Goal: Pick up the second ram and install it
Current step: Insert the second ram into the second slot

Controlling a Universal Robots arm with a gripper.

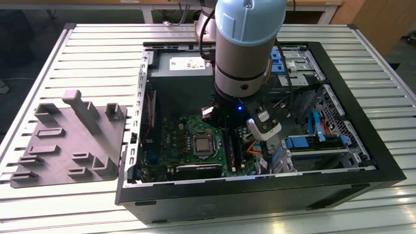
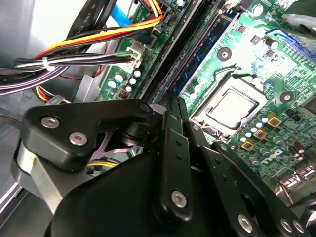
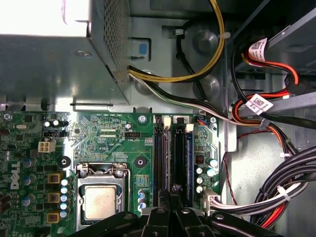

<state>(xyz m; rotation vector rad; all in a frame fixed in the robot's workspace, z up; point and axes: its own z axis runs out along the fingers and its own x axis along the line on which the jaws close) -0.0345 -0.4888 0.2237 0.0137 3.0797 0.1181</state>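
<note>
My fingers (image 3: 171,195) are drawn in close, with hardly a gap between them. They reach down inside the open black computer case (image 1: 364,161), which lies on its side on the ribbed silver metal tabletop (image 1: 97,53). In the exterior view my pale blue and grey arm (image 1: 250,44) comes down over the middle of the case, above the green motherboard (image 1: 175,141).

In the first wrist view my fingers close on a slim, flat, dark grey memory stick, the second ram (image 3: 178,163). I see it edge-on as a long narrow strip running away from my fingertips. It lies in line with the row of black memory slots (image 3: 159,158), between the black slots and a blue slot (image 3: 190,163), with white latches at the far end. I cannot tell whether the stick is pressed fully into its slot or stands just above it.

The square silver processor socket (image 3: 100,200) sits just beside the slots on the motherboard. On the other side of the slots runs a bundle of black, red and yellow cables (image 3: 291,177). The perforated grey metal power supply box (image 3: 64,64) sits beyond the board.

In the second wrist view my black finger linkage (image 2: 173,148) points along the same slots (image 2: 197,54), with the socket beside them.

Outside the case, on the exterior view's left, a grey moulded plastic tray (image 1: 65,146) with blocks and slots rests on the tabletop, well apart from my fingers.
</note>
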